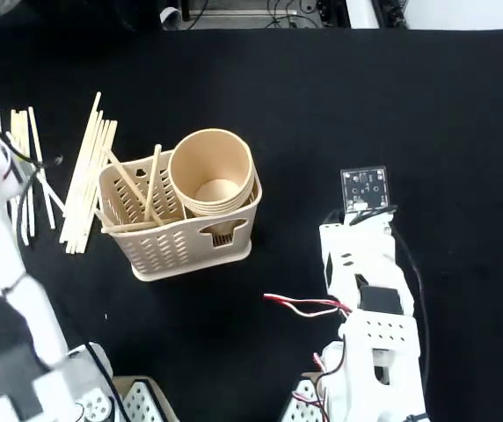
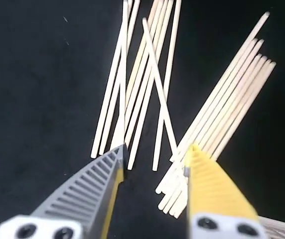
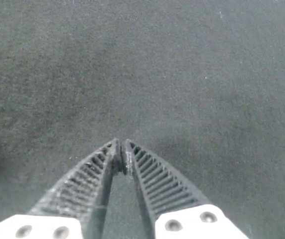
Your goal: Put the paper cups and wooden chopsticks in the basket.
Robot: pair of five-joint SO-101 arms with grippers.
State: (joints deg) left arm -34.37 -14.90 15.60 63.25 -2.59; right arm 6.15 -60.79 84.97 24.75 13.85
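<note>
**Wooden chopsticks [image 1: 89, 180] loose by the basket [image 1: 177, 248]**

Left fingers [image 2: 107, 167], one grey and one yellow, stand part open with nothing between them. They hang low over chopsticks [image 2: 147, 89] spread on the black counter [image 2: 43, 74]. One stick crosses the others at a slant.

Right fingers [image 3: 113, 159] are closed tip to tip on nothing, over bare cloth.

In the high view the left arm [image 1: 5, 299] runs up the 9 o'clock edge and covers part of a small bunch [image 1: 25, 149] of sticks there. The right arm [image 1: 366, 255] lies at 5 o'clock, well apart from the basket.

The basket sits left of centre, around 10 o'clock. Its 3 o'clock compartment holds nested cups [image 1: 212, 171], mouths up. Its 9 o'clock compartment holds a few leaning sticks [image 1: 152, 180].

At the basket's 9 o'clock, just beside its wall, the longer bundle lies flat on the counter, its far ends pointing toward 1 o'clock. The small bunch lies farther out at 9 o'clock.
</note>
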